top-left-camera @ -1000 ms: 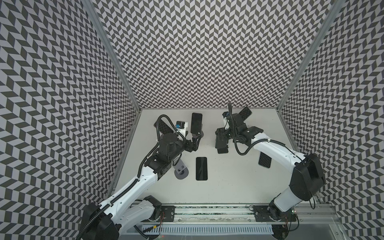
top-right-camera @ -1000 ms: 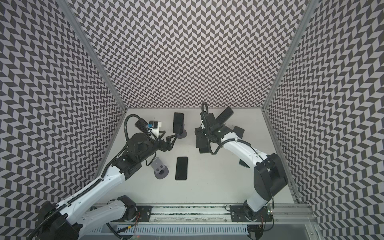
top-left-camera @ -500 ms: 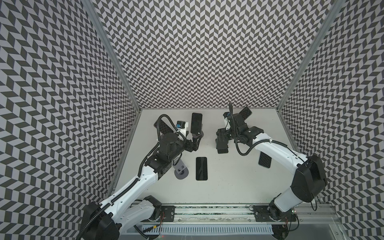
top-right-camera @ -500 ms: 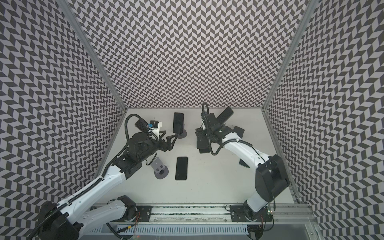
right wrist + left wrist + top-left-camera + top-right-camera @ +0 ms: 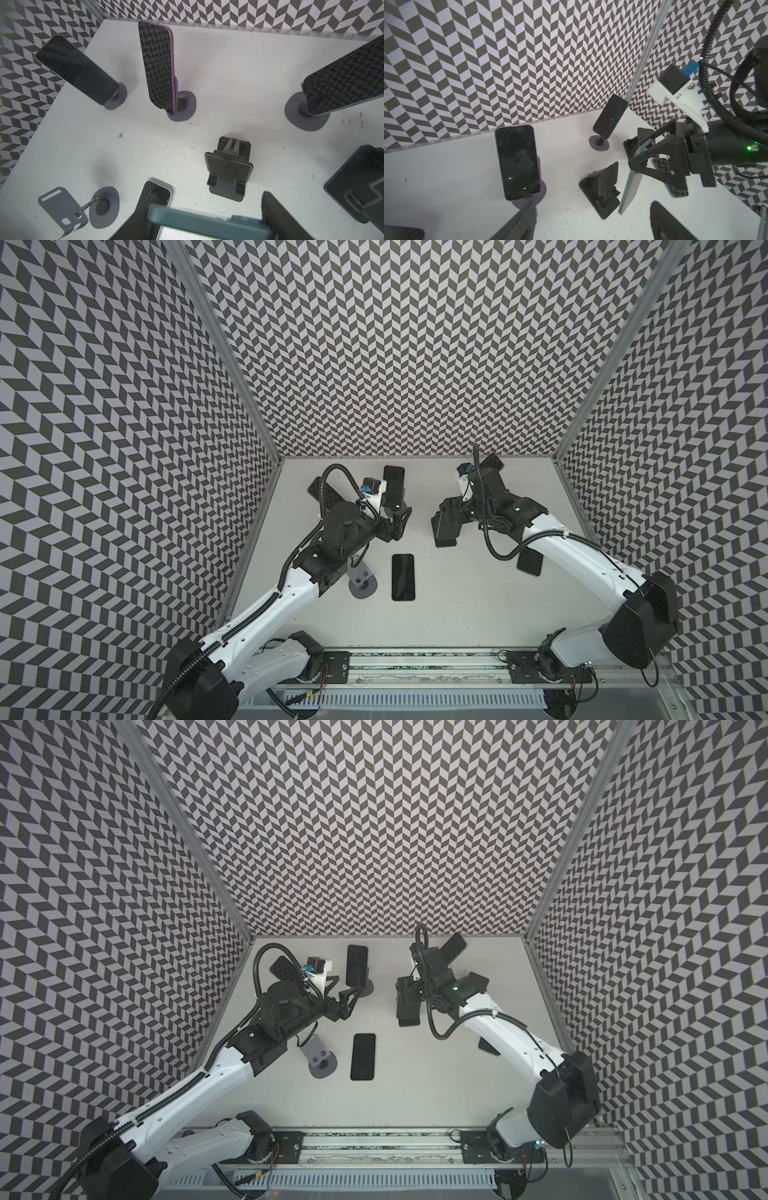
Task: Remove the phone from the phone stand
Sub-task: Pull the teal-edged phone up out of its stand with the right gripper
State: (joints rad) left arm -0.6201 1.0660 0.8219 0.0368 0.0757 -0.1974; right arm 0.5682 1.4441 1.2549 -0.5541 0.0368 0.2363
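Observation:
My right gripper (image 5: 446, 526) (image 5: 207, 220) is shut on a teal phone (image 5: 207, 224), gripping it across its width. In the left wrist view the phone (image 5: 631, 182) hangs edge-on, tilted, just beside the black folding phone stand (image 5: 602, 187). It is off the stand's rest, with its lower end near the stand's base. That stand (image 5: 228, 168) has nothing on it. My left gripper (image 5: 401, 518) (image 5: 591, 228) is open with nothing between its fingers. It hovers well above the table in front of a dark phone (image 5: 393, 487) (image 5: 518, 162) that stands on a grey round-foot stand.
A phone (image 5: 403, 576) lies flat mid-table beside a bare grey stand (image 5: 361, 578). More phones stand on stands at the back left (image 5: 322, 493) and back right (image 5: 490, 462). Another phone (image 5: 530, 562) lies flat under my right arm. A second black stand (image 5: 357, 187) sits nearby.
The left gripper's jaws have narrowed a little while staying open. The right gripper holds the phone in nearly the same place.

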